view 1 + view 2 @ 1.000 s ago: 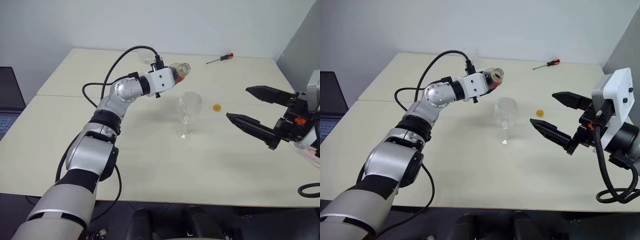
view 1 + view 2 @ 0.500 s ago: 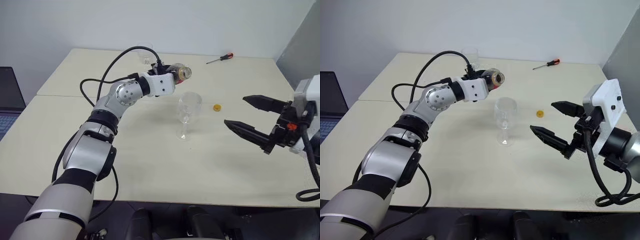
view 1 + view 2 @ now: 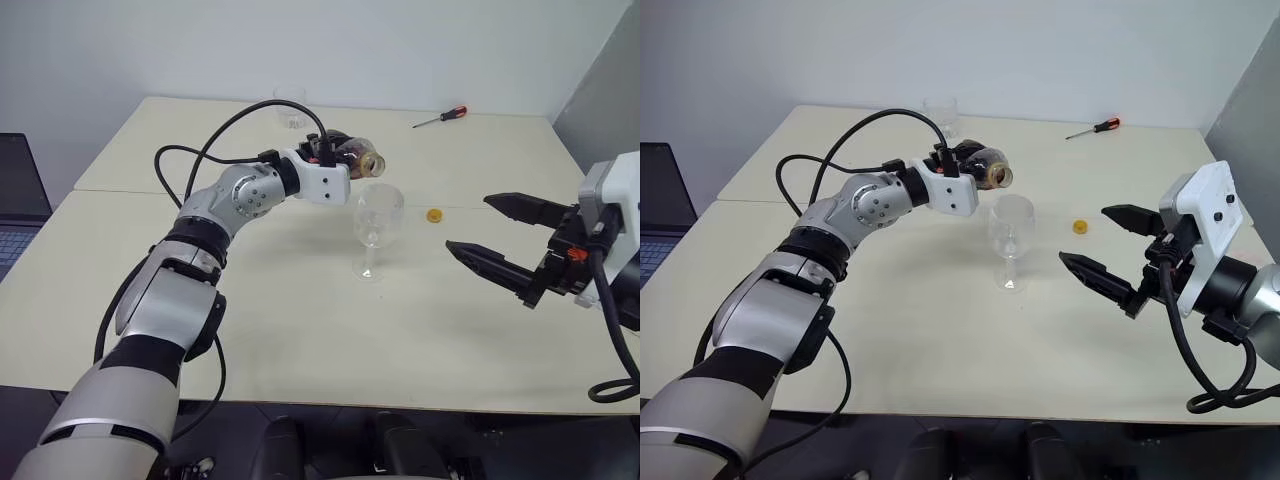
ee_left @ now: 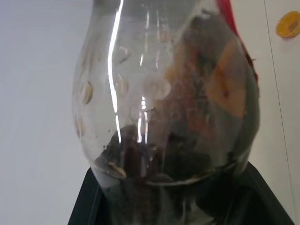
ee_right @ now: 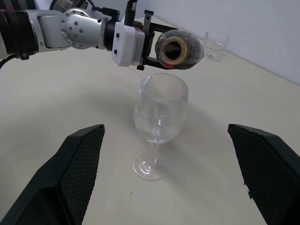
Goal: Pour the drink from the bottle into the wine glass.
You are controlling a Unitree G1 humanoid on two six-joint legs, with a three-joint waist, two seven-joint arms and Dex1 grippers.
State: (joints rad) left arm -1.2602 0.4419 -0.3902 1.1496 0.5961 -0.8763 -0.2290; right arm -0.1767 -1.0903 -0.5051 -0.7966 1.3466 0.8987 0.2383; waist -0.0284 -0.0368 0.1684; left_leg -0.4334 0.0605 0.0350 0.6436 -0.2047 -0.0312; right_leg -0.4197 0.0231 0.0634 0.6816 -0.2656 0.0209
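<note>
Two claws: left claw (image 3: 338, 160) clenched on bottle (image 3: 358, 158), tipped over wine glass (image 3: 377, 216) mid-frame; right claw (image 3: 500, 236) spread wide, empty.

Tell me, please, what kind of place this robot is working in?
Probably an office or lab workroom, not a kitchen: plain cream-coloured tables pushed together before a bare white wall, a red-handled screwdriver lying at the far edge, and a dark laptop to the side.

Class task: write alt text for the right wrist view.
The left gripper holds a small clear plastic bottle of dark drink tipped, mouth open, just above an empty clear stemmed wine glass on the beige table, between the right gripper's open black fingers.
</note>
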